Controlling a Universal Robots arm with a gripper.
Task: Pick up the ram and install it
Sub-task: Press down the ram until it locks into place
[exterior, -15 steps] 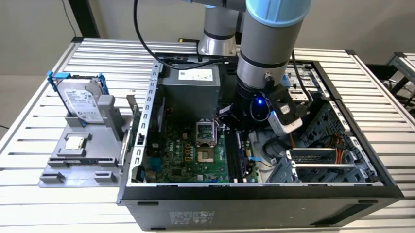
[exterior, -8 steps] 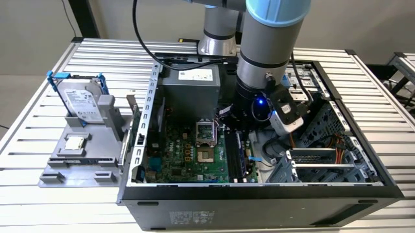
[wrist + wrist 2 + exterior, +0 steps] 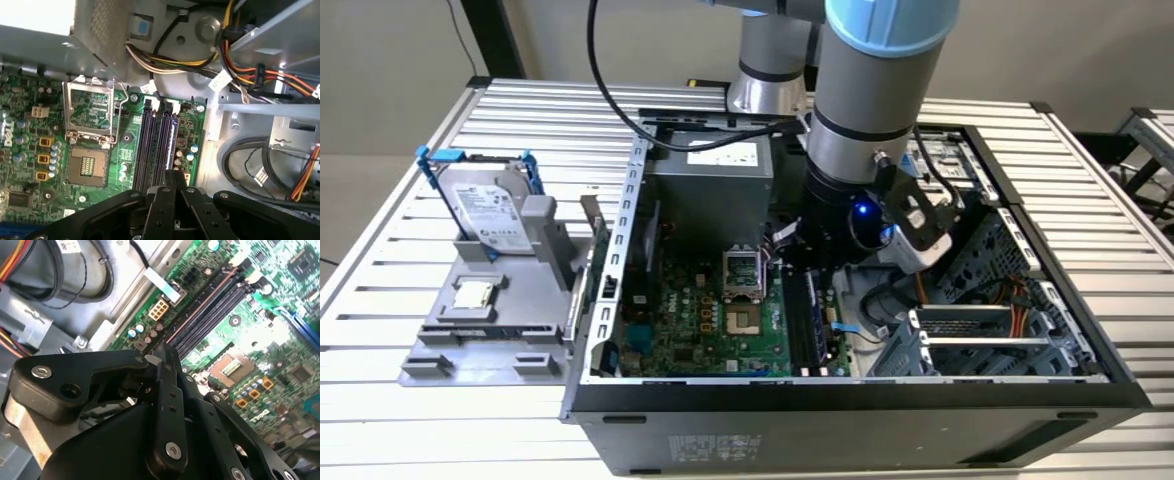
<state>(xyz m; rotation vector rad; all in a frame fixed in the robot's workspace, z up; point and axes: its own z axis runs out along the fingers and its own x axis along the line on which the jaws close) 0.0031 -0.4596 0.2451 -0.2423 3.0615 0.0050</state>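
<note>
My gripper (image 3: 809, 268) is down inside the open computer case (image 3: 854, 395), over the middle of the black memory slots (image 3: 152, 145) on the green motherboard (image 3: 707, 320). In both wrist views its black fingers (image 3: 167, 200) are pressed together. A thin dark stick, which looks like the ram (image 3: 173, 140), runs out from between the fingertips. It stands along the slot nearest the case's metal side, and its lower edge is hidden. In the second wrist view, a pale sliver shows at the seam of the gripper (image 3: 157, 354), and the slots (image 3: 215, 305) stretch away from it.
The processor socket (image 3: 90, 165) lies beside the slots. Bundled cables (image 3: 240, 70) and a drive cage (image 3: 987, 330) crowd the case's other side. Outside the case, on the exterior view's left, a silver hard drive (image 3: 487, 205) with a blue bracket stands in a grey holder (image 3: 480, 340).
</note>
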